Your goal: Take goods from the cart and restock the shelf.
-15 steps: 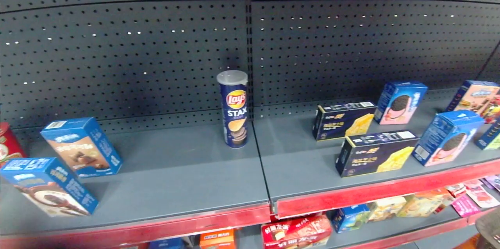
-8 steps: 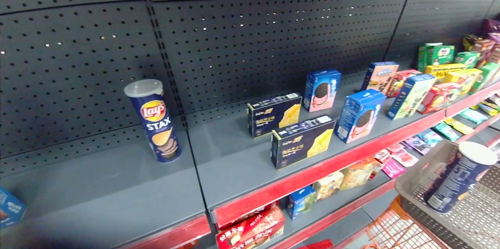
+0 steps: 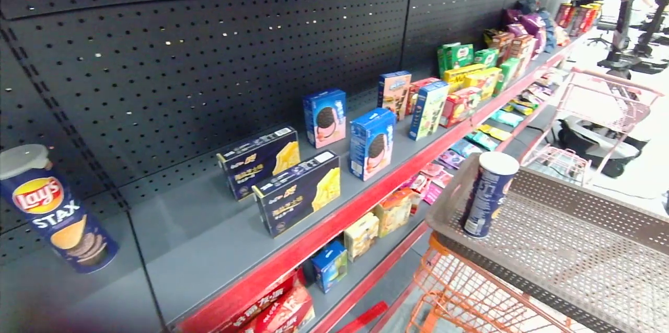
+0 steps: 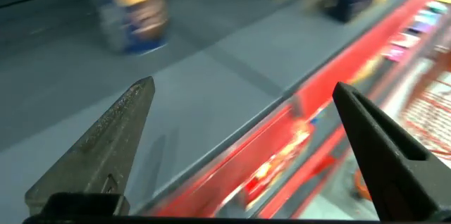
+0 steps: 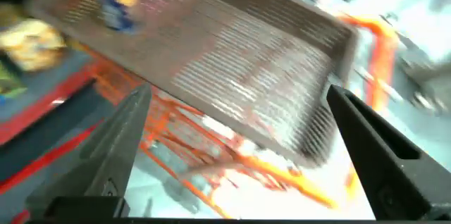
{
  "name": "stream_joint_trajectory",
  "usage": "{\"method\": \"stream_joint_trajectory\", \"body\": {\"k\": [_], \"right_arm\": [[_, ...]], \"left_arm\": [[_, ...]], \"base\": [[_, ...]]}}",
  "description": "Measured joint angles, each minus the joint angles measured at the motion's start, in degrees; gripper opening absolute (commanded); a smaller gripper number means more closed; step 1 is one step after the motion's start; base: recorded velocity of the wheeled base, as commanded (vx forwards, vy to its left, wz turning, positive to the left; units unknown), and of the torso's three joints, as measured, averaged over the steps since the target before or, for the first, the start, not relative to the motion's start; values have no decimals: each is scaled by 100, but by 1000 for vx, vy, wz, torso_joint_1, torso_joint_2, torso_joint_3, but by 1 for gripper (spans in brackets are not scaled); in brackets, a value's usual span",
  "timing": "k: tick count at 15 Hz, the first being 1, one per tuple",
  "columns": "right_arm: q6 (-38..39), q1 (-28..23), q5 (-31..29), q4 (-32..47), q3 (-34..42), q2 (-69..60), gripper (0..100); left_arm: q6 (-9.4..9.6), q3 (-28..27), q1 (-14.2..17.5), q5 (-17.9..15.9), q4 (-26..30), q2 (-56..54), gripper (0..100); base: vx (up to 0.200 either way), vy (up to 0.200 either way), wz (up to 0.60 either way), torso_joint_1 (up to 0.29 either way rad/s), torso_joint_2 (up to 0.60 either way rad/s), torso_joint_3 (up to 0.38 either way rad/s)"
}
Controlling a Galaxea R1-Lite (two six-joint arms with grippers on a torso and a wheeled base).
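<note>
Chip can (image 3: 488,194) stands upright at the shelf-side corner of the cart tray (image 3: 575,249), still in view as the head camera swings right along the shelf (image 3: 209,228), so a pick seems next; left gripper (image 4: 243,86) and right gripper (image 5: 239,94) gape wide, empty.

Dk blue can (image 3: 55,213), orange cart (image 3: 453,287), grey shelf (image 3: 209,233)

Two cans (image 3: 55,207) (image 3: 488,194), two dark boxes (image 3: 258,161) (image 3: 298,192), maybe more.

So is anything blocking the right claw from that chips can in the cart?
Nothing visible does. The chips can stands alone on the perforated tray, with only tray surface between it and the open right gripper.
</note>
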Motion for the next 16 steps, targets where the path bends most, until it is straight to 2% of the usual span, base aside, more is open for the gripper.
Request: {"method": "stream_joint_trajectory", "body": {"k": [4,7,9,13,16], "right_arm": [[121,-83,6,-5,95,59,100],[546,-276,-18,-155,213,340,100],[684,-329,-40,-911,321,740,100],[739,-345,-18,-3178,729,1844,100],[824,-246,200,-3679,886,2616,100]], "left_arm": [[0,2,7,0,-5,0,100],[-2,0,5,2,-2,0,100],[0,0,-1,4,0,0,100],[2,0,0,4,0,0,100],[0,0,5,4,0,0,100]], "base": [[0,0,0,0,0,0],[0,0,0,0,0,0],[0,0,0,0,0,0],[0,0,0,0,0,0],[0,0,0,0,0,0]]}}
